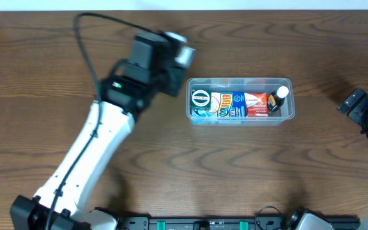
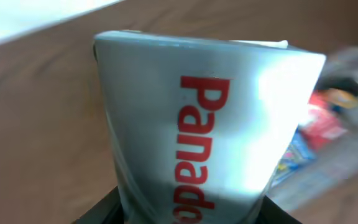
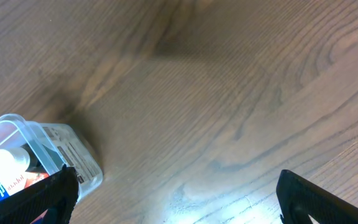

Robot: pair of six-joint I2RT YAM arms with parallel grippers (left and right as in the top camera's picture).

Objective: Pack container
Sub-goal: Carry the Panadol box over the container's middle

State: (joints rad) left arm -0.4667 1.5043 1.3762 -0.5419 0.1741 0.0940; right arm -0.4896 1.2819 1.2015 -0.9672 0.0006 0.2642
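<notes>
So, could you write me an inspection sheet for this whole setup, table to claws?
Surface: brown wood-grain table, bare around the bin.
Job's things: clear container holding a green box, blue packet, red packet and white-capped bottle; a white box with red lettering is outside it.
Clutter: nothing seen.
Grippers: left gripper shut on the white box, just left of the container; right gripper open, empty, to the container's right.
Cables: black cable looping over the left arm.
Surroundings: pale strip beyond the far edge; black rail along the near edge.
</notes>
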